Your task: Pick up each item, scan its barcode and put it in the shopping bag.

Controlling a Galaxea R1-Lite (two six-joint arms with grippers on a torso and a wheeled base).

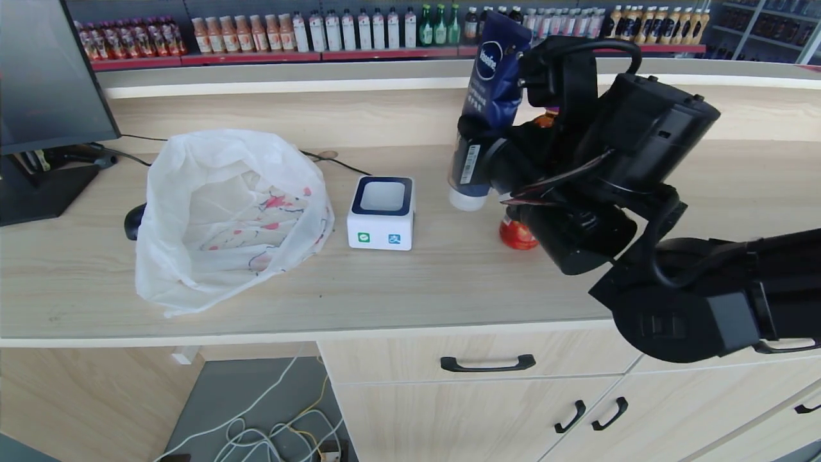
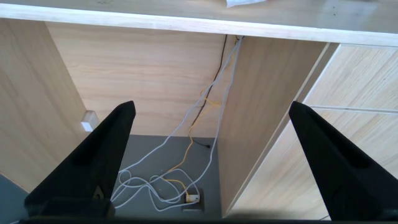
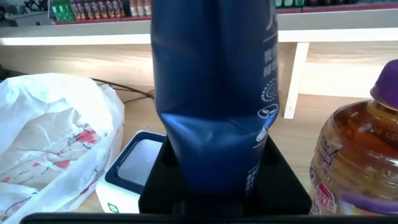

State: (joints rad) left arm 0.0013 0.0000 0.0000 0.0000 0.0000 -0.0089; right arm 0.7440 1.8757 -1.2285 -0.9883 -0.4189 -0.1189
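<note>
My right claw (image 1: 497,168) pinches the tube (image 1: 492,67), cap down, in the air just right of the scanner (image 1: 381,212). I'd carry it over the window (image 1: 383,196) slowly, barcode (image 1: 470,163) turned down. In front of the counter (image 1: 449,282) my left claw (image 2: 208,155) hangs spread.

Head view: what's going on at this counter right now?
The right gripper holds a dark blue tube, cap down, above the counter just right of the white scanner. The open shopping bag lies left of the scanner, and a bottle stands behind that gripper. The left gripper hangs open in front of the counter.
</note>
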